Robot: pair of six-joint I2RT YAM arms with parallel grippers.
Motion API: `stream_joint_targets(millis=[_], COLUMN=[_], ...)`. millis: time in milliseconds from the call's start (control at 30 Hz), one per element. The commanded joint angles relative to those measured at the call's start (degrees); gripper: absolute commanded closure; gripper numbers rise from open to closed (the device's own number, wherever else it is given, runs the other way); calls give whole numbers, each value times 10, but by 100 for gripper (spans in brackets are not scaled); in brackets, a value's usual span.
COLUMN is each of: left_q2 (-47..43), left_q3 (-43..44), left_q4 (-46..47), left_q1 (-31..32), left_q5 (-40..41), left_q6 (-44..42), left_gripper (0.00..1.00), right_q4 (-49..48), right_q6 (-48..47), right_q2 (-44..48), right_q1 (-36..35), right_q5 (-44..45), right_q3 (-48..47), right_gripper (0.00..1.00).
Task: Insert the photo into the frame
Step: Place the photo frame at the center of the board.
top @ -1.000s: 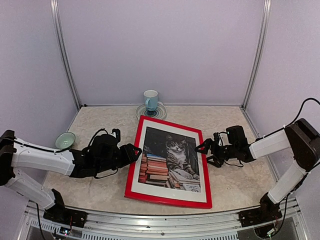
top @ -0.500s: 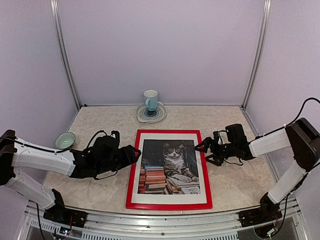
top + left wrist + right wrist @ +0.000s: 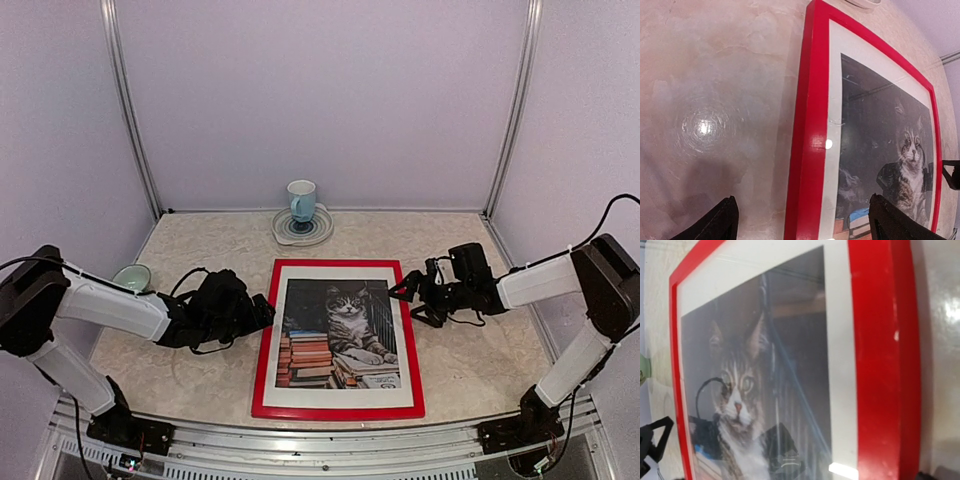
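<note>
frame (image 3: 262,362): flat, red face up, so we can check the fit
photo (image 3: 335,335): cat print shows inside it, looks seated
left gripper (image 3: 265,312): spread wide, empty, beside the frame
right gripper (image 3: 402,292): same; we reckon no hold's needed

Left gripper (image 3: 268,311) and right gripper (image 3: 403,297) both gape wide.

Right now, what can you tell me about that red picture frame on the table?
The frame is a large rectangle with a narrow, glossy red border. It lies flat, face up, on the marbled table, long sides running front to back. Inside sit a white mat and the photo of a tabby cat with stacked books. The left gripper and right gripper hang open beside its long edges; neither grips it.
</note>
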State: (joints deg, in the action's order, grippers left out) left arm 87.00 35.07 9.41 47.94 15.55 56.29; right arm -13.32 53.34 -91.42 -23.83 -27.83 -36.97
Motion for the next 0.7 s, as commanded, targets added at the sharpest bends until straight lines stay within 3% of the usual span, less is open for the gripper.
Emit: stream_joint_targets(millis=[0, 167, 667], left_q2=[23, 49, 134], left_q3=[13, 18, 49], left_q4=[12, 26, 110], left_q1=[-7, -19, -34], left_q5=[-10, -27, -90], left_q6=[-18, -23, -42], left_gripper=[6, 1, 1], right_q4=[-6, -6, -10], right_q6=[-5, -8, -14], right_q2=[-10, -12, -46], right_q1=[-6, -6, -6], right_q5=[0, 0, -8], right_q3=[2, -1, -28], right_gripper=[1, 1, 1])
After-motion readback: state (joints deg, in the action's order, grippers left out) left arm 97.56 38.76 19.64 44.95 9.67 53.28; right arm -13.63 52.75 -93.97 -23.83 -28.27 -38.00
